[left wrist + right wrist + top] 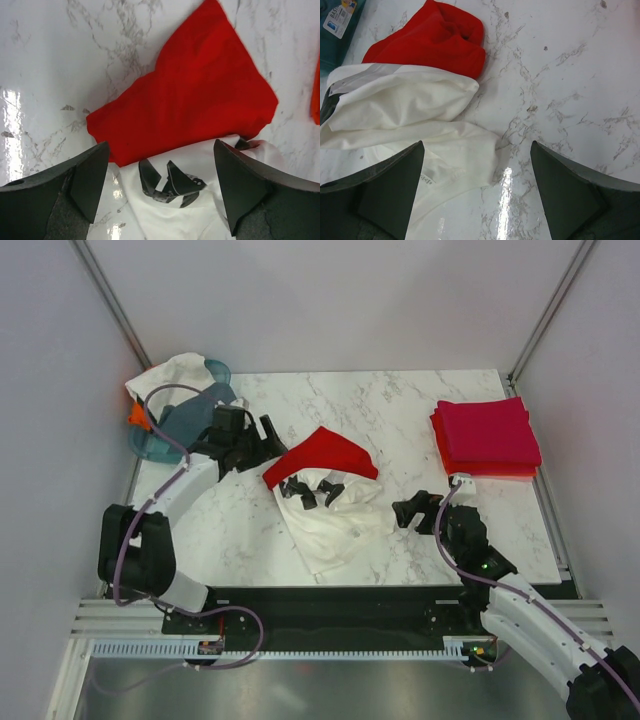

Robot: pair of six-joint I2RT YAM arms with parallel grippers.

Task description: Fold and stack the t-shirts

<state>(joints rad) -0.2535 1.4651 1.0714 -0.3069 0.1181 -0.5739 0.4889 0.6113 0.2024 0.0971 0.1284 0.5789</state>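
Note:
A bright red t-shirt (322,453) lies crumpled across the far end of a large white t-shirt (338,520) with a black print, in the middle of the marble table (400,410). My left gripper (267,444) hovers just left of the red t-shirt, open, nothing between its fingers. In the left wrist view the red t-shirt (195,95) and the white t-shirt's print (170,182) lie below the open left gripper (161,145). My right gripper (406,512) stands open at the white t-shirt's right edge (455,150), holding nothing. Folded crimson-pink and red t-shirts (486,432) are stacked at the back right.
A teal plastic basket (190,420) sits at the back left corner with white cloth (172,370) and a bit of orange cloth (138,415) in it. The basket's corner with a label (337,22) shows in the right wrist view. Grey walls enclose the table.

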